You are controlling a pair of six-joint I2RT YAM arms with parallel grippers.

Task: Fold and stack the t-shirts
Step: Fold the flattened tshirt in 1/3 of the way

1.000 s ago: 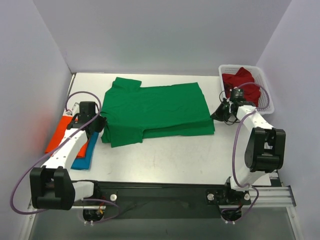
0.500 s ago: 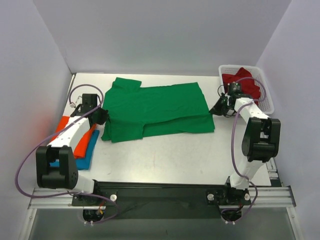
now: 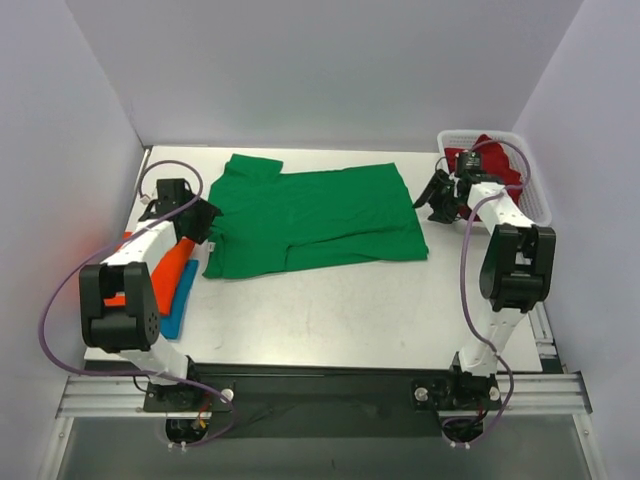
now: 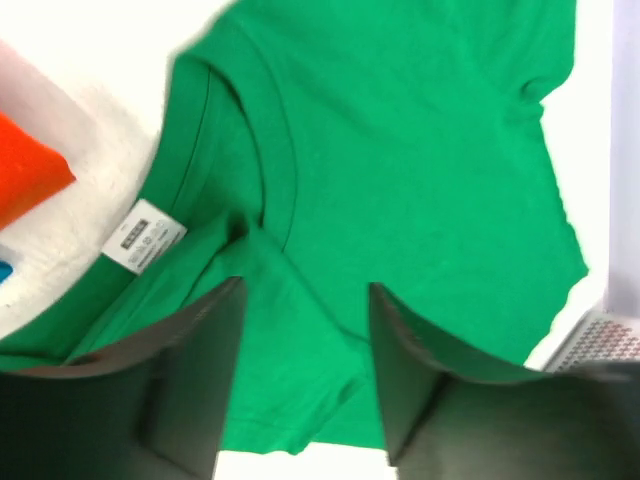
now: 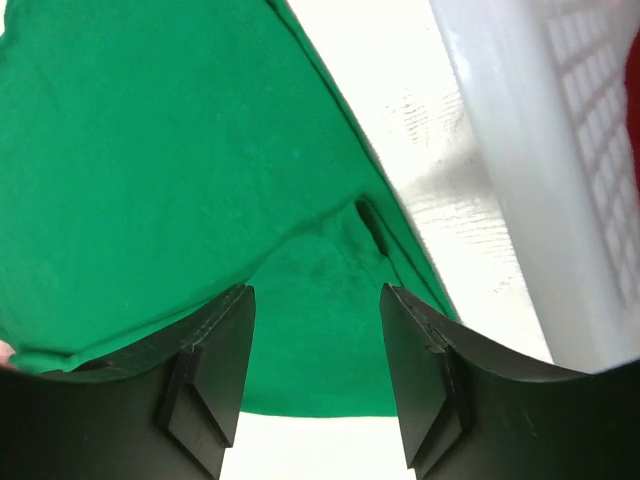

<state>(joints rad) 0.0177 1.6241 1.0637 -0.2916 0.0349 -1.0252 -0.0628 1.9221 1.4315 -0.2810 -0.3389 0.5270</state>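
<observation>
Now left hand [image 3: 205, 222] & right hand [image 3: 437, 195] have just opened, dropping green t-shirt [image 3: 310, 220] folded flat on tabletop [image 3: 330, 310]; nxt fold due

The short-sleeved cloth t-shirt [image 3: 310, 220] was a plain bright green with no print, and the small rectangular label [image 4: 143, 235] at its collar was white with dark lettering. The folded cloth shirt [image 3: 172, 265] to its left was solid orange, and the folded cloth shirt [image 3: 180, 300] beneath that was plain blue. The crumpled cloth shirt [image 3: 487, 150] was dark red, in a white plastic mesh basket [image 3: 537, 195]. The flat tabletop [image 3: 330, 300] was white. The left gripper [image 4: 305, 290] and the right gripper [image 5: 315, 292] had black fingers.
</observation>
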